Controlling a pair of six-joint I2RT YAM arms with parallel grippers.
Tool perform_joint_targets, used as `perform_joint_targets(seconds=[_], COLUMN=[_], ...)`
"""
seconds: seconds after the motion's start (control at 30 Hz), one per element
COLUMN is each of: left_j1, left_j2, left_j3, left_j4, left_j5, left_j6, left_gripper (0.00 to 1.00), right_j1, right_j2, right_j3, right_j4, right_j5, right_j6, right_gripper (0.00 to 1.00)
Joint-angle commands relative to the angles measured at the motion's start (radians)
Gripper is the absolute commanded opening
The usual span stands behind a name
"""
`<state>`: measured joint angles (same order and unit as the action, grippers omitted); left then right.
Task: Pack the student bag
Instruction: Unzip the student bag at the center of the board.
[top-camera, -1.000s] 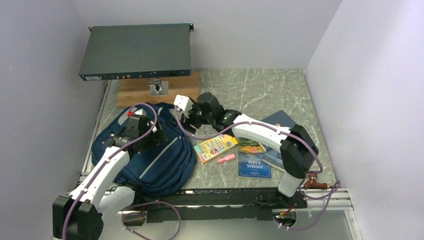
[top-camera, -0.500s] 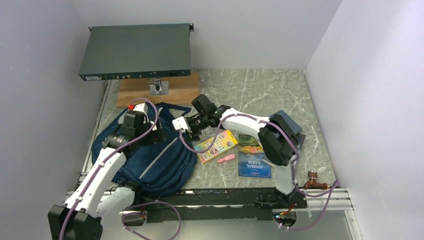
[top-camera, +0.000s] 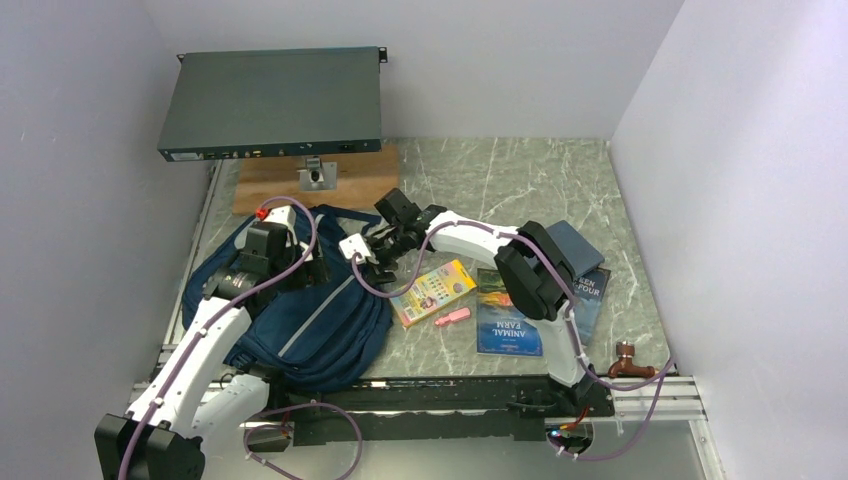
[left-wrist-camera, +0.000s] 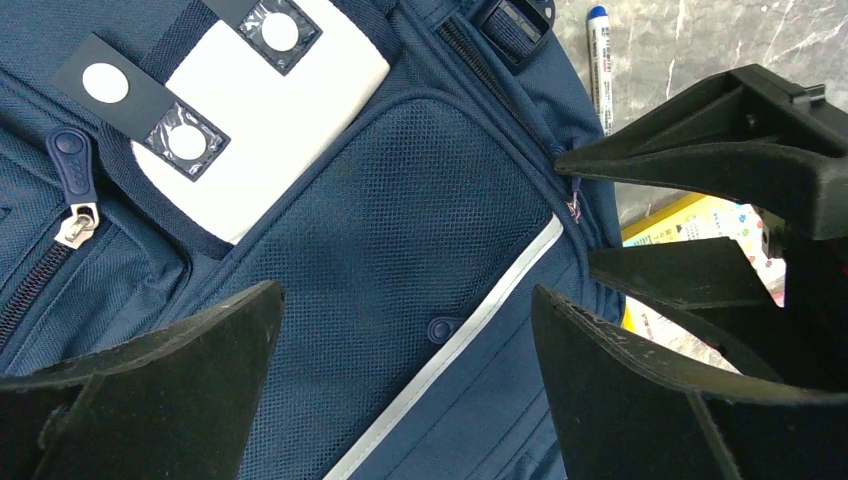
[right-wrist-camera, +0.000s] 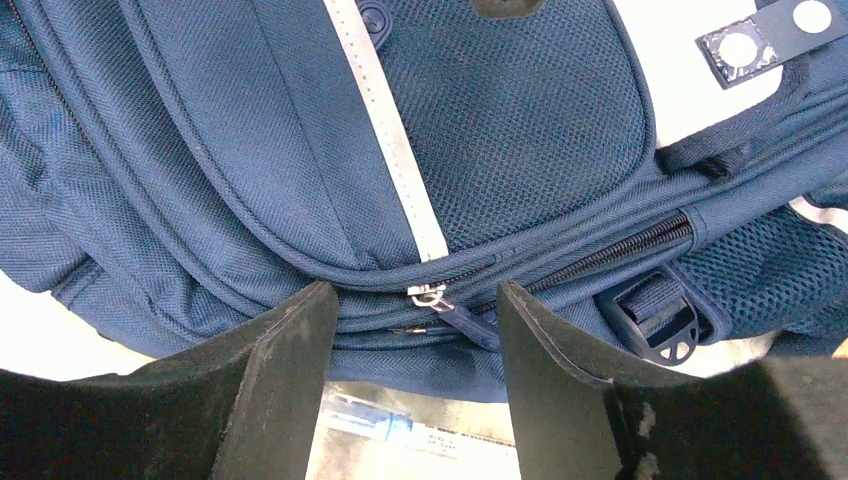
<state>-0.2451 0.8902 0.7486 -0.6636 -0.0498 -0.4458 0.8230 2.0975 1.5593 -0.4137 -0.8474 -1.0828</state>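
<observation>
The student bag (top-camera: 300, 320), navy with a grey stripe and a white patch (left-wrist-camera: 270, 110), lies flat at the left of the table. My left gripper (top-camera: 308, 272) hovers open over its mesh front pocket (left-wrist-camera: 430, 210), holding nothing (left-wrist-camera: 407, 292). At the bag's right edge, my right gripper (top-camera: 368, 262) is open, and a zipper pull (right-wrist-camera: 445, 305) of the main compartment lies between its fingertips (right-wrist-camera: 412, 292), untouched. In the left wrist view the right gripper's black fingers (left-wrist-camera: 720, 160) show at the right. A pen (right-wrist-camera: 400, 425) lies on the table just below the bag's edge.
A yellow crayon box (top-camera: 432, 292), a pink eraser (top-camera: 452, 317), an "Animal Farm" book (top-camera: 510, 322), a second book (top-camera: 585, 292) and a blue case (top-camera: 572, 243) lie right of the bag. A rack unit (top-camera: 272, 100) on a wooden board (top-camera: 280, 185) stands behind.
My right arm has swung left and down to the bag's right edge, its jaws narrowing a little. The left gripper shifted slightly toward the back over the bag.
</observation>
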Motion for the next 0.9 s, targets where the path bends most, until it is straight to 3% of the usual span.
perform_joint_targets(seconds=[0.0,0.13,0.23,0.37,0.53,0.73,0.87], left_j1=[0.004,0.003,0.004,0.004,0.004,0.004,0.004], left_j2=[-0.014,-0.009,0.002,0.015,0.036,0.078,0.087], left_j3=[0.039,0.037,0.037,0.037,0.037,0.04,0.038], left_j4=[0.008,0.014,0.013,0.015,0.018,0.025,0.029], left_j5=[0.004,0.015,0.013,0.014,0.018,0.041,0.041], left_j6=[0.024,0.028,0.028,0.028,0.025,0.024,0.017], left_gripper=[1.0,1.0,1.0,1.0,1.0,1.0,0.99], right_j1=[-0.004,-0.01,-0.014,-0.015,-0.009,0.032,0.05], right_j2=[0.031,0.064,0.077,0.054,-0.028,-0.115,-0.114], right_j3=[0.062,0.101,0.123,0.091,-0.033,-0.223,-0.222], right_j4=[-0.022,-0.078,-0.109,-0.078,0.067,0.317,0.335], right_j5=[-0.045,-0.058,-0.061,-0.012,0.084,0.307,0.341], right_j6=[-0.078,-0.107,-0.122,-0.127,-0.102,-0.107,-0.123], right_gripper=[0.61,0.55,0.45,0.39,0.36,0.36,0.25])
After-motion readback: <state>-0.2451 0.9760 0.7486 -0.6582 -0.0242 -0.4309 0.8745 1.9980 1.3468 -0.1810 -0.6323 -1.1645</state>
